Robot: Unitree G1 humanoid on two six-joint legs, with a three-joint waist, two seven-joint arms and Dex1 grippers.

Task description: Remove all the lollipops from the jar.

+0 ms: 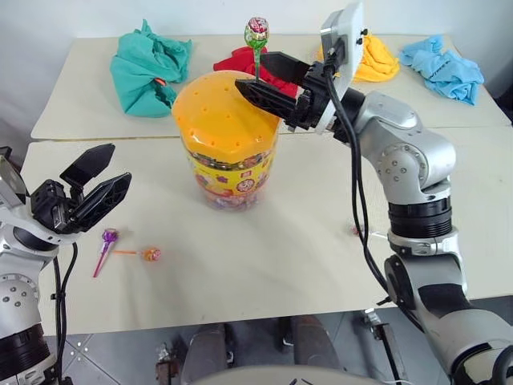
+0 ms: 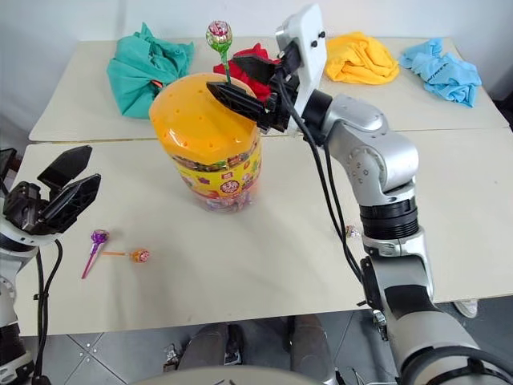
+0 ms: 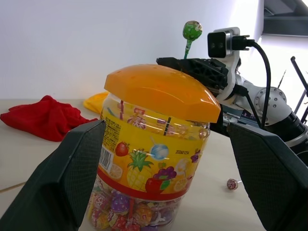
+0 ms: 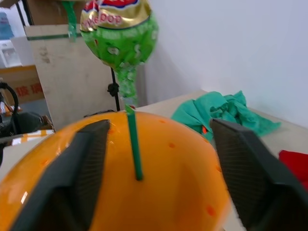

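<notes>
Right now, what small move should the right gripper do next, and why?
Probably close the right gripper on the green stick and lift it. Its fingers stand open on both sides of the stick, and the lollipop still stands in the jar's orange lid.

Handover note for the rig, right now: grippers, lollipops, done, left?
Right gripper: open, fingers either side of the green-stick lollipop that stands upright in the orange domed lid of the clear plastic jar with the yellow candy label. Not gripped yet.
Left gripper: open, empty, off to the jar's left.
Done: purple-stick lollipop and orange-stick lollipop lie on the beige table in front of the left gripper; another small lollipop lies on the table right of the jar.
Left: close on the green stick, lift it out, set it down.
</notes>
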